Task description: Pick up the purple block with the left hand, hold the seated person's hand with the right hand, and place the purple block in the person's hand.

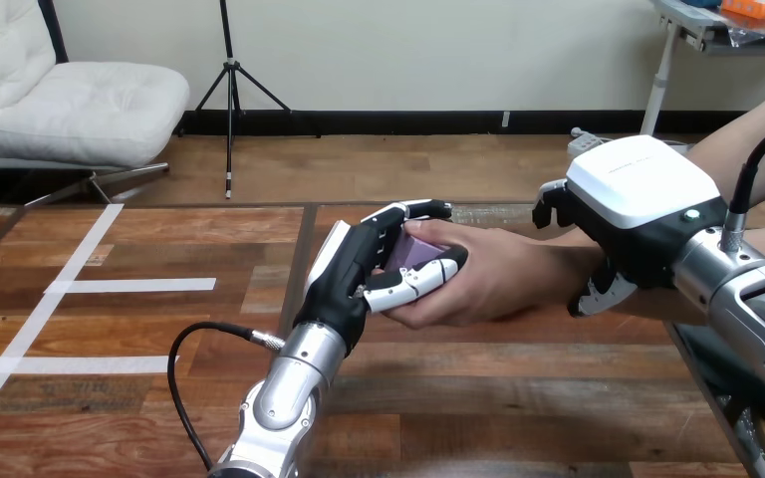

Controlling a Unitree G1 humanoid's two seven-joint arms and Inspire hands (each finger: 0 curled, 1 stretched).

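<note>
Fingers point(418, 210) of left hand point(344, 284) round purple block point(420, 251) at person's hand point(493, 284), axis hidden

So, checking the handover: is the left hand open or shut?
Part open: the left hand curls round the block, against the person's hand.

Robotics lab or test room by the look of it; wooden table point(518, 398) marked with white tape lines point(139, 286), like a laid-out work area; two machine arms with silver forearms, left arm point(289, 390) and right arm point(749, 291), stretch over it; the person's hand point(503, 284) sits between them above the table.
</note>
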